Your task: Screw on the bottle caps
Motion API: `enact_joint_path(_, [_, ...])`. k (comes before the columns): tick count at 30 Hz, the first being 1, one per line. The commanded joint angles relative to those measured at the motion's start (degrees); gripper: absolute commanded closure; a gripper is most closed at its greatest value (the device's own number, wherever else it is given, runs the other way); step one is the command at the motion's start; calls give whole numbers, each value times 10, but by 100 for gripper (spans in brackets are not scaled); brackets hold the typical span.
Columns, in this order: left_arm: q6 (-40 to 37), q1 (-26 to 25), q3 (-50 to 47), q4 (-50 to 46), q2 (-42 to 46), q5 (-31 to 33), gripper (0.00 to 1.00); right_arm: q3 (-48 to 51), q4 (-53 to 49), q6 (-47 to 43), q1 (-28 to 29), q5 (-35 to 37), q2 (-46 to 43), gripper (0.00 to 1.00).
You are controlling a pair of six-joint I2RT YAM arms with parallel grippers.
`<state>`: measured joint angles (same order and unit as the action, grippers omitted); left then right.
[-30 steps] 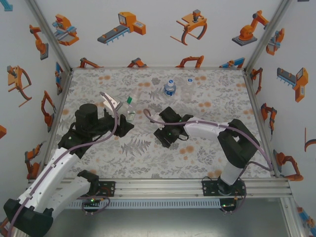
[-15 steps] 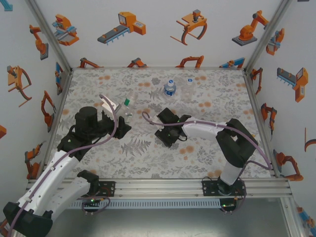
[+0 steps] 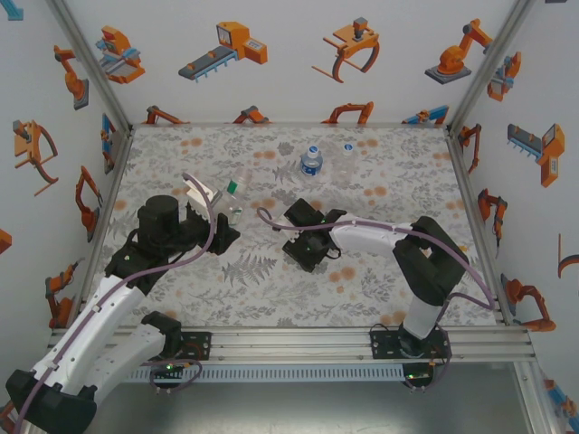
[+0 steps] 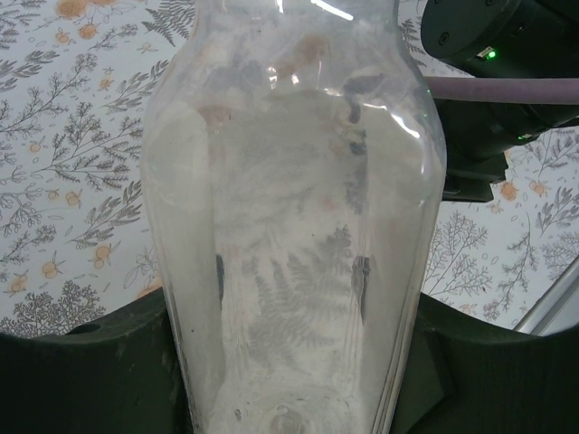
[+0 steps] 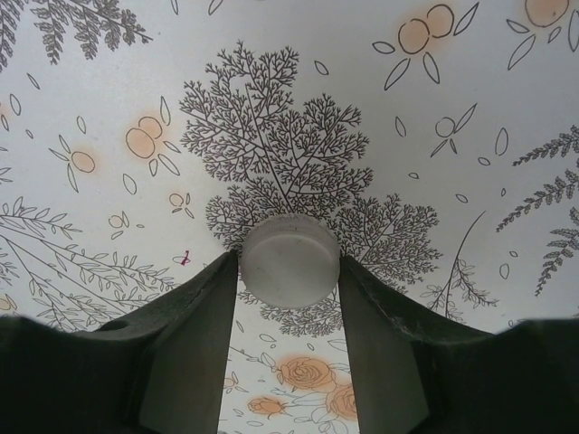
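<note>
Clear bottle (image 4: 289, 226): on the left half of the tabletop (image 3: 271, 298), gripped low on its body. Its shoulder and neck run away from the wrist. The mouth is cut off at the top of the left wrist view, so I can't see whether it is bare.
Left claw (image 3: 224, 228): pressed in on both sides of the clear bottle, one finger on each flank.
Long axis: the bottle points out from the left claw towards the middle of the tabletop. The dark bulk of the right arm sits just past its neck, up and to the right.
Gap: from above, the two claws are near each other but apart, with patterned tabletop between them.
Bottle cap (image 5: 289, 258): small, white and round, flat face showing, over a fern print. I can't tell whether it rests on the tabletop or hangs just above it.
Right claw (image 5: 289, 271): closing on the bottle cap, a finger at each side of its rim.
Coming move, as I judge it: the neck lies to the left of the right claw. That arm is the nearer one to carry the cap across and line it up with the bottle's axis.
Far bottles: a blue-label bottle (image 3: 311, 163) and a second clear bottle (image 3: 347, 152) stand well back, right of centre.
</note>
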<state>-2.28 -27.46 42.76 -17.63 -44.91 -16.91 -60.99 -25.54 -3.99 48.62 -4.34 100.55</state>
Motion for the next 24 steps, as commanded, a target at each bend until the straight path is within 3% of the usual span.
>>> enact_joint_path(1, [-3,-1,0,4,5,0,98,-17,-17,-5,4,13,10,53])
enact_joint_path(14, [-20,-1,10,-4,-5,-28,98,-6,-4,-2,4,28,-22,64])
enact_joint_path(24, [-72,-3,55,-17,-45,-133,100,35,19,-20,-2,3,-206,67])
